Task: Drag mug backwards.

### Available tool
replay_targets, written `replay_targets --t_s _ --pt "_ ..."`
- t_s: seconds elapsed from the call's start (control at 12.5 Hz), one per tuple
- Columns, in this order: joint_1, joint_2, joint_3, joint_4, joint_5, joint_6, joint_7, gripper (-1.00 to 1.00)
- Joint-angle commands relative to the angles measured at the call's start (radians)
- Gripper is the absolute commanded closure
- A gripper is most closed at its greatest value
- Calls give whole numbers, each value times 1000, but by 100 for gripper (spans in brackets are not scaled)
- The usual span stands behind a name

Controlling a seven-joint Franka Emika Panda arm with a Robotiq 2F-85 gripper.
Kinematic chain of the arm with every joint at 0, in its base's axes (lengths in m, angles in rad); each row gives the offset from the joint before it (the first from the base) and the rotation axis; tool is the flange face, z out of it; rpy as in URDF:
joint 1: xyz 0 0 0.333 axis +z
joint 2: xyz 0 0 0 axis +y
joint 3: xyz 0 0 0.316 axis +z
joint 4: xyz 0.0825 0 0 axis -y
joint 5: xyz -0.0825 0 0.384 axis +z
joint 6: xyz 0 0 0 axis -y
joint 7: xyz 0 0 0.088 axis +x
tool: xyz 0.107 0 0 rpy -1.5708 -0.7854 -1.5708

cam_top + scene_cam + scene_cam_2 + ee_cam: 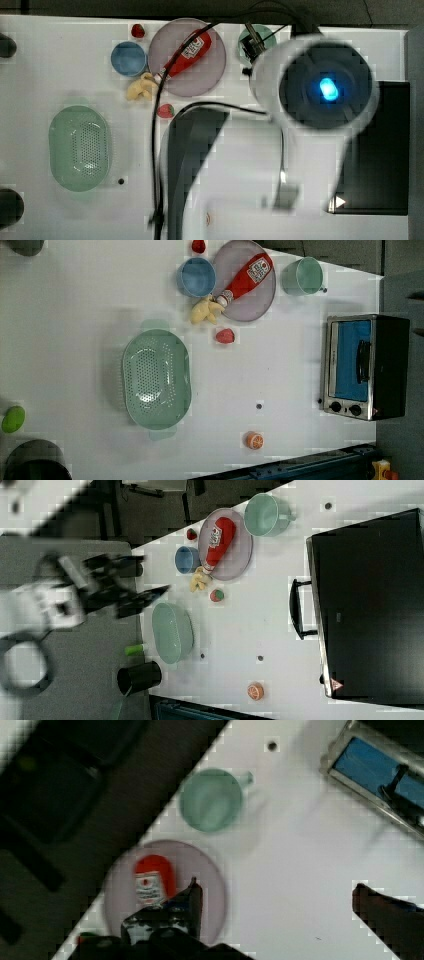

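Approach phase, no contact yet. The small round teal-green mug (pixel 211 800) stands upright and empty near the far edge of the white table (pixel 75 315), just beside the round grey-lilac plate (pixel 260 305) that carries the red ketchup bottle (pixel 247 277). In the left view the mug's short handle sticks out toward the left view's right, and the silver toaster oven with a blue door (pixel 362 365) sits well apart from it.

The gripper (pixel 275 895) hangs above the table with its jaws spread wide and nothing between them. In the wrist view one dark finger (pixel 190 902) overlaps the plate and the other sits over bare table, with the mug ahead of both and clear of them. In the right view the arm looks high off the surface.

My read: the drag itself has not started and the mug is untouched where it stands.

Next move needs, I'd say:
- line the jaws up over the mug, one finger inside the rim or both straddling the wall
- descend without clipping the plate or the bottle, both close on one side
- avoid the handle side
- then pull steadily, keeping the mug flat so it slides and does not tip

Main risk is the table edge right behind the mug.
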Motion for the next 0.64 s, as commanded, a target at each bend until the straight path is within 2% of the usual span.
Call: replay_targets --t_s 0.08,0.32,0.64 --pt "-10 148 -61 75 15 9 53 -100" --pt "-12 333 -75 227 16 9 149 -100" --pt "-7 534 -71 382 16 9 441 -100"
